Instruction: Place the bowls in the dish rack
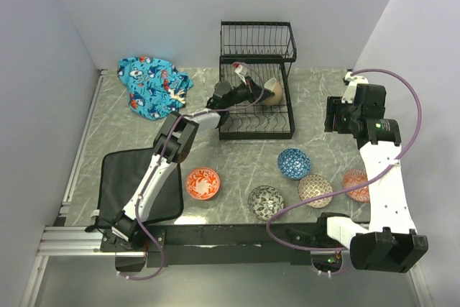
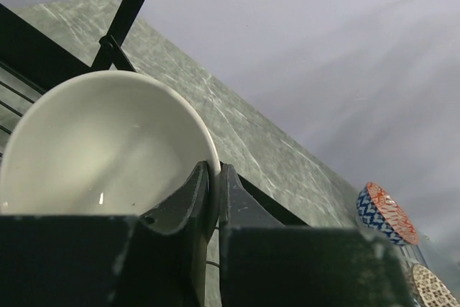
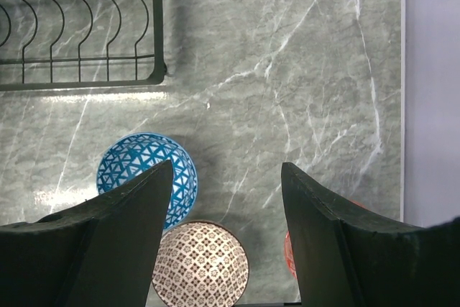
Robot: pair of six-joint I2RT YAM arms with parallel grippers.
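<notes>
Left gripper [image 2: 214,175] pinches the white bowl [image 2: 100,149] by its rim over the rack [image 1: 253,134] lower tier — we judge it stiff, slick, breakable; right gripper [image 3: 226,195] gapes wide, empty.

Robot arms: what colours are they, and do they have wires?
The left arm and the right arm are both made of smooth white tubes joined by chunky black joints. A thin purple cable loops along each arm. The fingers are dark, flat wedges.
</notes>
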